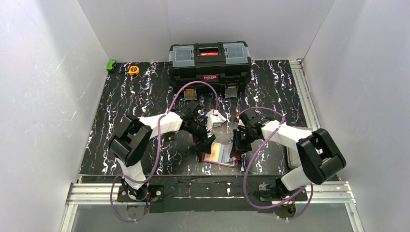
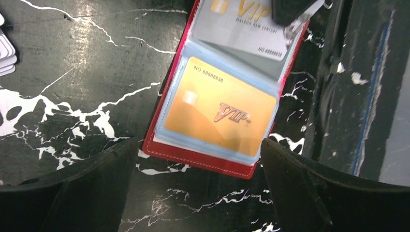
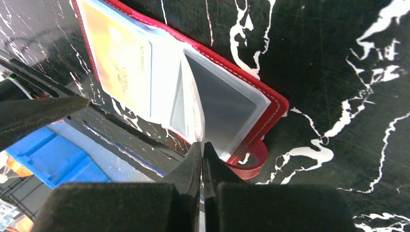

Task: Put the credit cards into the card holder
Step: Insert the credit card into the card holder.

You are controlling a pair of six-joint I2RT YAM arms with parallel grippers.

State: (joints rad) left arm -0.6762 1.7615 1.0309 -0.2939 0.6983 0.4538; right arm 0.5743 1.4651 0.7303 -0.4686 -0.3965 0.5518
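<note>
Standing next to the robot, I can see the little red card holder (image 2: 193,159) lying wide open on the black surface (image 2: 72,96). It is close to the near edge, right between the two arms. It lies open so the clear pockets face up and cards can slide in.

An orange card (image 2: 220,111) sits inside one clear pocket. A grey card (image 2: 241,26) sits in the pocket next to it.

The left gripper (image 2: 199,143) hangs just over the orange card's end of the holder. Its jaws are spread wide, one on each side, and they hold nothing. The orange card looks fully in, so I think this arm is done with it.

The right gripper (image 3: 202,150) is at the other end, by the red snap tab (image 3: 251,162). Its jaws are squeezed tight together and seem to pinch the edge of a thin clear pocket. I think that stops the holder from sliding and lifts a pocket open.

Some white cards (image 2: 5,53) lie on the surface off to the side, apart from the holder. They are not in yet, so the job is not finished. Flat cards like these look hard to pick up.

A big black toolbox (image 1: 210,60) and a yellow tape measure (image 1: 133,70) sit far at the back, out of the way.
</note>
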